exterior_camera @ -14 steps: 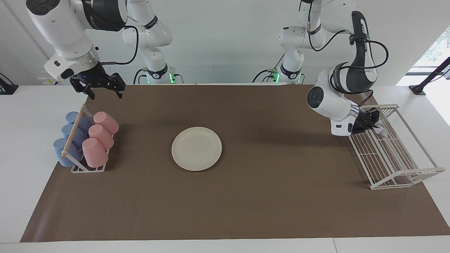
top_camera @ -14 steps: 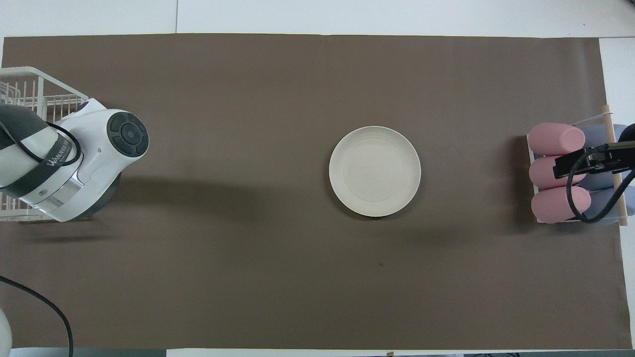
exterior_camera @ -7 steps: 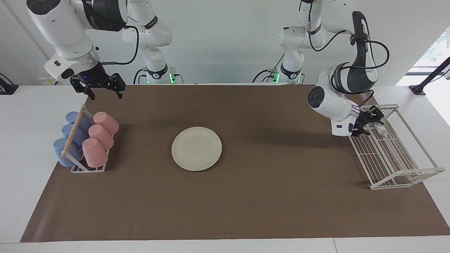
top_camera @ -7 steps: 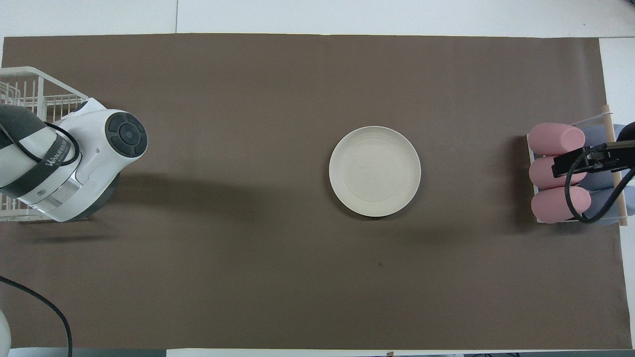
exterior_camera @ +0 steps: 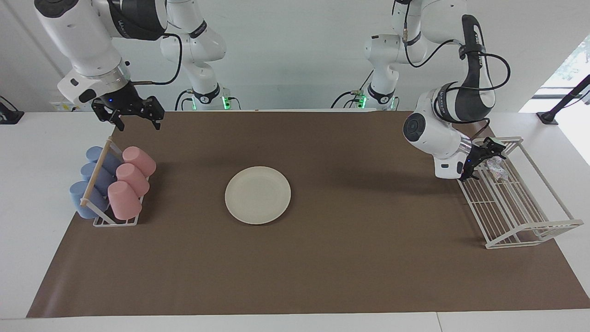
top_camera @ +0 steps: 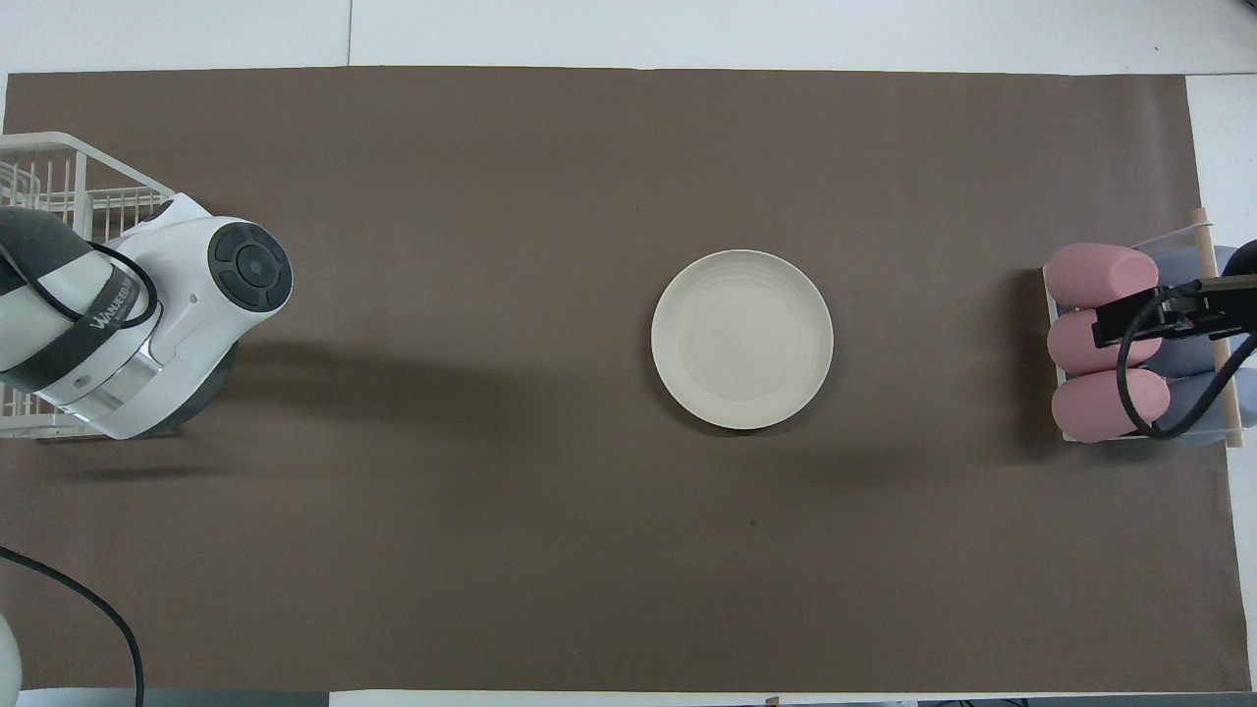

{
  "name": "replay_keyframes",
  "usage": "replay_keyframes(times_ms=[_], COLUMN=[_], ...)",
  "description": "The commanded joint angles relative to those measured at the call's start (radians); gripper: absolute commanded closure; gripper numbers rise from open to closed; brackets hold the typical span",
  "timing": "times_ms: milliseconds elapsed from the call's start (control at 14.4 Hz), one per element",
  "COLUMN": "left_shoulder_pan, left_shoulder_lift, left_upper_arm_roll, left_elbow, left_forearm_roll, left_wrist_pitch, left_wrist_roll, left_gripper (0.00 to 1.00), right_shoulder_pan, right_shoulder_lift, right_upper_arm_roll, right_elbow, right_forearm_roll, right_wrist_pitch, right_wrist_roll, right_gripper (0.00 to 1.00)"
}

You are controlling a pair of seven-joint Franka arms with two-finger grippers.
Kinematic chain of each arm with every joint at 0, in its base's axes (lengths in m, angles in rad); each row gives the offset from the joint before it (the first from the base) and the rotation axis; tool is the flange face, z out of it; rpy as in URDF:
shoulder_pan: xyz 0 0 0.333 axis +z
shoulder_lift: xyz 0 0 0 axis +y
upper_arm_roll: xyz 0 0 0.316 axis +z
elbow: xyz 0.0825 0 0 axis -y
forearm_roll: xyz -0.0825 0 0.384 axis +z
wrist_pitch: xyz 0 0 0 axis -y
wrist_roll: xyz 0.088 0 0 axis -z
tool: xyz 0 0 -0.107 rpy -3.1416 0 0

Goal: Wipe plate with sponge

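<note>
The plate [exterior_camera: 257,195] looks matt and smooth. A matt brown paper sheet [exterior_camera: 322,267] covers the surface. The rack [exterior_camera: 516,207] is white-coated wire.

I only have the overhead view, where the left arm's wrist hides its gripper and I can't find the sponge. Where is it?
Observer: The sponge lies in the wire rack, at the end nearer the robots.
Operator: Is the left gripper holding it?
Observer: No. The left gripper is open beside the sponge, not closed on it.
Operator: And the right gripper by the cups?
Observer: The right gripper hangs open in the air, clear of the cups.
</note>
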Motion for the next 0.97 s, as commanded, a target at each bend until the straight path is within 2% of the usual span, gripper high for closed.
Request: replay_keyframes(times_ms=[0, 139, 416, 901], left_shoulder_pan=[0.012, 0.012, 0.020, 0.057], left_shoulder_lift=[-0.021, -0.027, -0.038, -0.048], left_upper_arm_roll=[-0.005, -0.005, -0.005, 0.005], left_elbow=[-0.014, 0.005, 0.073, 0.285], left_forearm_roll=[0.000, -0.006, -0.110, -0.515], left_wrist_pitch=[0.022, 0.019, 0.004, -0.137], left_wrist_roll=[-0.010, 0.004, 0.021, 0.183], left_gripper=[0.00, 0.00, 0.00, 0.00], right_shoulder_pan=[-0.002, -0.002, -0.001, 0.002], right_shoulder_lift=[-0.016, -0.016, -0.016, -0.016], right_upper_arm_roll=[0.005, 0.005, 0.006, 0.006], right_elbow=[-0.013, -0.014, -0.013, -0.013], right_forearm_roll=[0.013, 0.013, 0.013, 0.013], right_wrist_pitch=[0.015, 0.007, 0.013, 0.007], right_wrist_roll=[0.036, 0.033, 0.036, 0.038], right_gripper=[0.00, 0.00, 0.00, 0.00])
